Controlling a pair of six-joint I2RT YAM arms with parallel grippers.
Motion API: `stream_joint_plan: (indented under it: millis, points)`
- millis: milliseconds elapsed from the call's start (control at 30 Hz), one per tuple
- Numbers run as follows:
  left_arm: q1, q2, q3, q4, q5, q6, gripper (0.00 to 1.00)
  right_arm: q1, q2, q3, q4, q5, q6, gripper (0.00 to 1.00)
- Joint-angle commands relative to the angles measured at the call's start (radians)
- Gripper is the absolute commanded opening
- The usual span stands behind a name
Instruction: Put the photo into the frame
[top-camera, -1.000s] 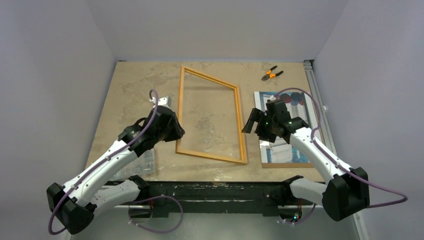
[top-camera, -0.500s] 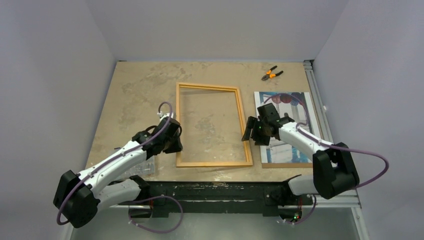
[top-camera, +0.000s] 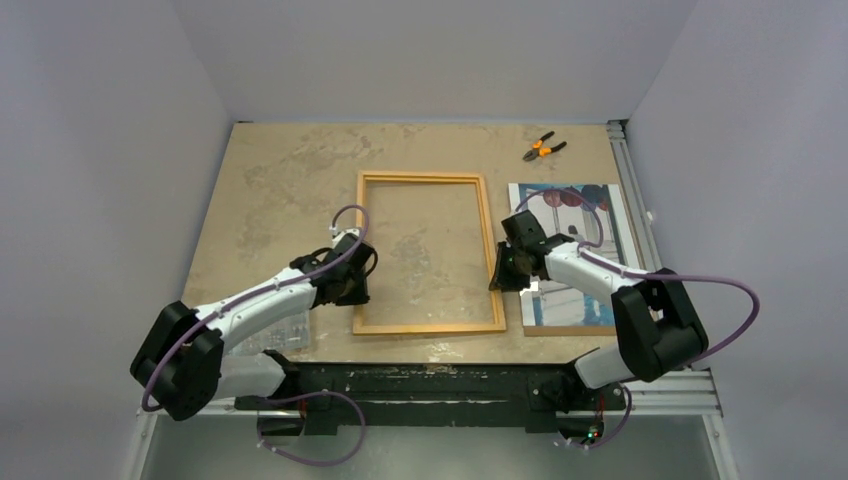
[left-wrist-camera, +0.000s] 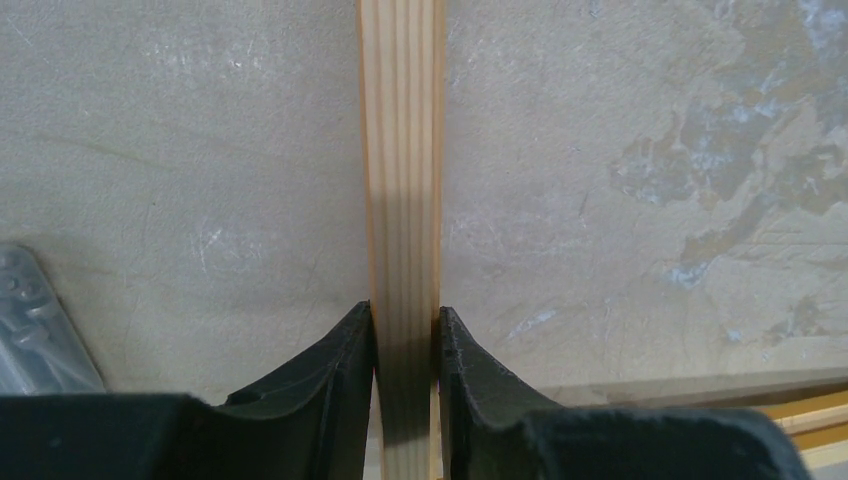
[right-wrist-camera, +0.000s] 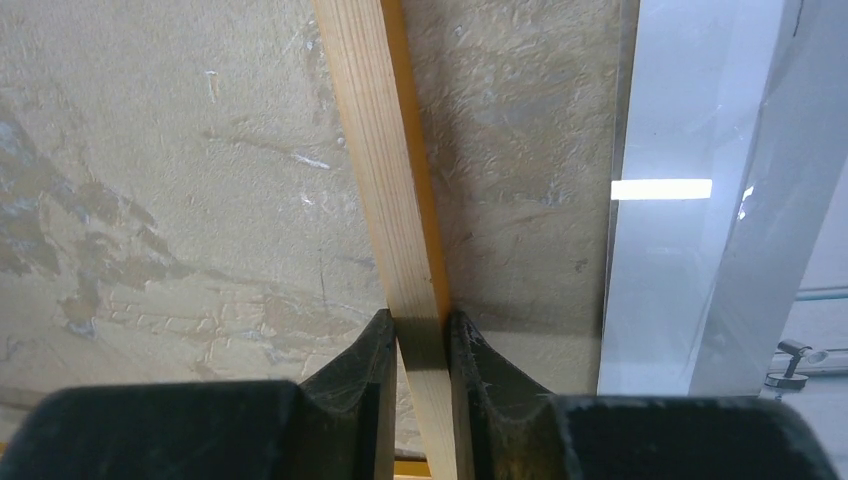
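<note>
The frame (top-camera: 420, 176) is lying flat on the desk (top-camera: 280, 180) approx. in the middle, pale wood side facing up, w/ orange showing along its edges. L gripper (top-camera: 352, 285) is clamping the frame's left long rail near the near corner; in the left wrist view its gripper (left-wrist-camera: 405, 320) is pinching the pale rail (left-wrist-camera: 400, 150), w/ both fingers touching the rail's sides. R gripper (top-camera: 497, 272) is clamping the opposite long rail, also toward the near end; in the right wrist view the gripper (right-wrist-camera: 420, 325) is squeezing the rail (right-wrist-camera: 385, 150) the same way, one finger each side. The photo (top-camera: 570, 200) is lying face up on the desk just right of the frame, apart from it, partly under the R arm, w/ a brown board edge (top-camera: 570, 330) showing at its near side. Orange-handled pliers (top-camera: 543, 149) are lying at the far right of the desk, well apart from the frame.
</note>
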Motion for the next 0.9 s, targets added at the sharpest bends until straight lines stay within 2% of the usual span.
stream_joint_plan:
  millis: [0, 133, 267, 567, 700, 867]
  points:
    - [-0.001, 0.067, 0.023, 0.082, -0.023, 0.048, 0.0, 0.008, -0.009, -0.007, 0.016, 0.055, 0.013, 0.08]
    - [0.0, 0.131, 0.054, 0.087, -0.027, 0.053, 0.01, 0.008, -0.009, -0.002, 0.013, 0.062, 0.018, 0.02]
    - [0.003, 0.172, 0.077, 0.079, -0.023, 0.055, 0.28, 0.009, -0.01, 0.001, 0.009, 0.071, 0.022, 0.0]
    - [0.026, 0.196, 0.091, 0.05, -0.018, 0.043, 0.68, 0.009, -0.032, 0.007, -0.009, 0.086, 0.029, 0.0]
    - [0.036, 0.17, 0.086, 0.029, -0.045, 0.034, 0.68, 0.009, -0.036, 0.013, -0.011, 0.087, 0.031, 0.0]
    - [0.053, 0.157, 0.084, 0.033, -0.051, 0.049, 0.54, 0.009, -0.019, 0.028, -0.007, 0.081, 0.028, 0.0]
